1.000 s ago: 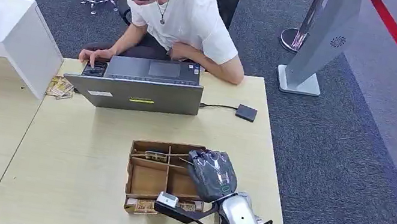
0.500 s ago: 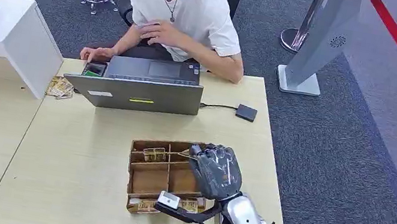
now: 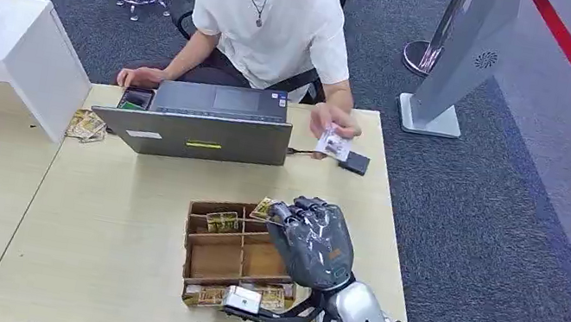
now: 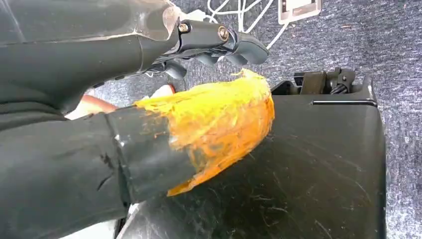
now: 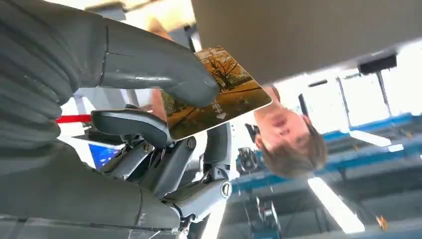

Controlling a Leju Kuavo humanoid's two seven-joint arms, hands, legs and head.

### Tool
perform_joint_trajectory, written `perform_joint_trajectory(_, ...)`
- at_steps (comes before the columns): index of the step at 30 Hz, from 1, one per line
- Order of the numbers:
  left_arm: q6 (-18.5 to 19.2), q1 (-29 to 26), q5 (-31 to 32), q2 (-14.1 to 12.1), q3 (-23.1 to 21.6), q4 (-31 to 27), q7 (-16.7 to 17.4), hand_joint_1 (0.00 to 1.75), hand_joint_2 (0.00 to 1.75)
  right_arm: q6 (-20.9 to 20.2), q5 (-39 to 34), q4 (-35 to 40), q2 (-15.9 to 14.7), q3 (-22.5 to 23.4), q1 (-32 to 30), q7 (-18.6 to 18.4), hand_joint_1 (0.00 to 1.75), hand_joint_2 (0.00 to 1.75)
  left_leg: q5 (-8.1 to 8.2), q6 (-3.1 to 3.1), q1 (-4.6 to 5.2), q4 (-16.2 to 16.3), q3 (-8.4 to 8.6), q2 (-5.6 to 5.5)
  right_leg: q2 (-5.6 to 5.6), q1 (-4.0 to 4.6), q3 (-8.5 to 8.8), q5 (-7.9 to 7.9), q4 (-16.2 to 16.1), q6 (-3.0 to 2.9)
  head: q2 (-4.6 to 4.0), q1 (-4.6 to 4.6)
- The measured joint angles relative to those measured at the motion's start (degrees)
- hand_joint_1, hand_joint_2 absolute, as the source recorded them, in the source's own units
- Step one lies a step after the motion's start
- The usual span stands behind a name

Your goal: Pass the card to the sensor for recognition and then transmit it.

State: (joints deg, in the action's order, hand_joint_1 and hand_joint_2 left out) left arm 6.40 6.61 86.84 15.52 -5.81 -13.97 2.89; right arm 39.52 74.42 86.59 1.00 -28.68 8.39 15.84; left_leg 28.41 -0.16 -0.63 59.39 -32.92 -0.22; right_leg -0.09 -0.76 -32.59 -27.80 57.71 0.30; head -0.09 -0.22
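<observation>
the card (image 5: pixel 219 94) sits pinched between the right hand's (image 3: pixel 311 240) thumb and fingers, just above the cardboard box (image 3: pixel 213 258) on the bench (image 3: pixel 124 213). the grip looks thin, near one edge, so the card could twist or slip out on the way to the sensor (image 3: pixel 354 162), where a person's hand (image 3: pixel 332 125) already hovers. the left hand (image 4: pixel 164 45) hangs low; i cannot tell its state.

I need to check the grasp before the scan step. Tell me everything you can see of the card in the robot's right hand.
The card is a thin, flat, stiff-looking rectangle with rounded corners, printed with an autumn scene of orange trees plus small white markings. The right hand pinches it between the thick grey thumb and a darker finger beneath, most of its face free. In the head view its corner juts from the hand, above the far edge of the cardboard box.
</observation>
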Motion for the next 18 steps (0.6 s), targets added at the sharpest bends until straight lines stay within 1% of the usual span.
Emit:
perform_joint_trajectory(6,0.8,0.3,0.5,0.3,-0.2,0.0,-0.1,0.00,0.00,0.0,-0.2,1.6,2.6,2.6,0.0,2.1,1.75,1.75,0.00,0.00,0.00,0.0,0.00,0.00,-0.01,0.00,0.00,0.00,0.0,0.00,0.00,0.00)
perform_joint_trajectory(9,1.4,0.6,0.8,0.5,-0.7,0.0,0.2,0.00,0.00,0.0,0.4,1.4,4.3,4.6,0.1,3.4,1.75,1.75,0.00,0.00,0.00,0.0,-0.01,0.00,0.00,0.00,0.01,0.00,0.0,0.00,0.00,-0.02)
perform_joint_trajectory(13,1.8,0.7,0.8,0.9,-1.1,0.0,0.3,0.00,0.00,0.0,1.2,0.4,5.8,6.7,0.5,4.1,1.75,1.75,0.00,0.00,0.00,0.0,-0.01,0.00,0.00,0.00,0.01,0.00,0.0,0.00,0.00,0.00)
perform_joint_trajectory(16,1.8,0.8,0.8,0.9,-1.2,0.0,0.5,0.00,0.00,0.0,1.9,-2.2,6.6,7.6,1.6,2.5,1.75,1.75,0.00,0.00,0.00,0.0,0.00,0.01,0.01,0.00,0.01,0.00,0.0,0.00,0.00,-0.02)
perform_joint_trajectory(18,1.8,0.8,0.8,0.9,-1.4,0.0,0.6,0.00,0.00,0.0,2.5,-4.6,6.6,7.6,2.7,0.0,1.73,1.75,0.00,0.00,0.00,0.0,0.00,0.00,0.01,0.00,0.01,0.00,0.0,0.00,0.00,-0.02)
